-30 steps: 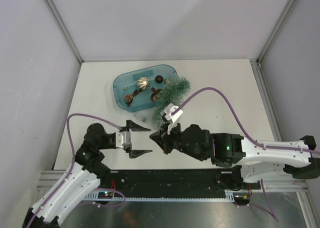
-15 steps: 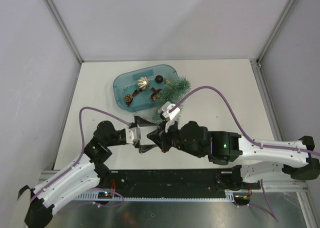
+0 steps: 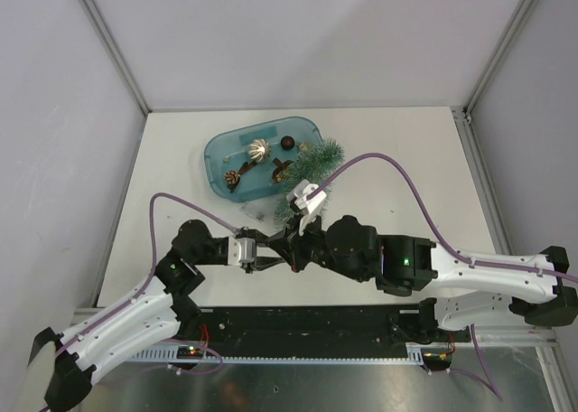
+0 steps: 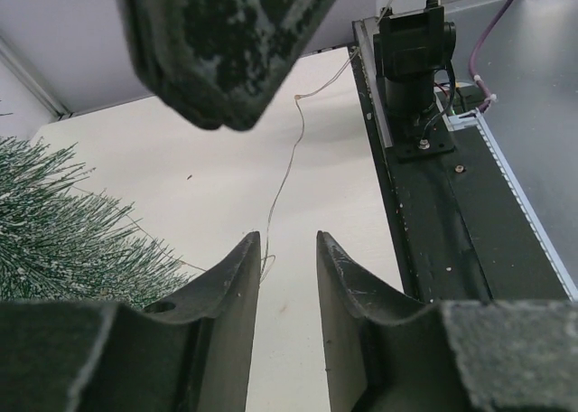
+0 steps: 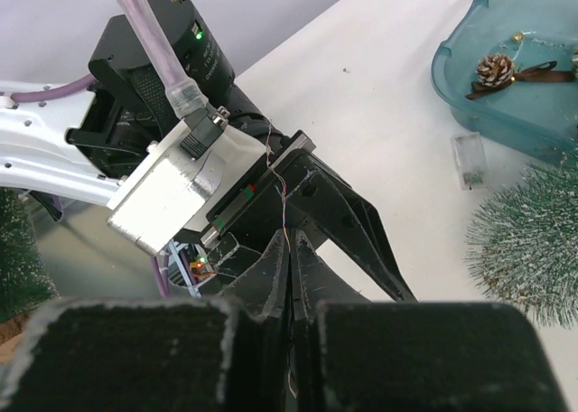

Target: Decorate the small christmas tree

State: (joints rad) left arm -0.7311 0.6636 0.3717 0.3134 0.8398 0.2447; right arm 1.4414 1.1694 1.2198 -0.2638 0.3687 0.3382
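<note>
The small tree [image 3: 312, 170] lay on its side on the white tabletop [image 3: 406, 150], its top touching the right end of a blue tub [image 3: 213, 159] and its lower part just behind the two arms. Near the front edge of the tabletop the two tools met tip to tip. The right tool [image 5: 289, 242] was closed, its fingers pressed together on a thin wire [image 5: 280, 191] that rose out from between them. The left tool [image 4: 287, 245] faced it with its jaws a narrow gap apart, not clamped; in the left wrist view the wire [image 4: 287, 163] trailed across the tabletop and ran down into that gap, with the tree's frosted needles [image 4: 63, 236] just to the side. A pine cone [image 5: 494, 69] lay in the tub with other small ornaments, and a small clear box [image 5: 470, 159] stood on the tabletop between the tub and the tree.
</note>
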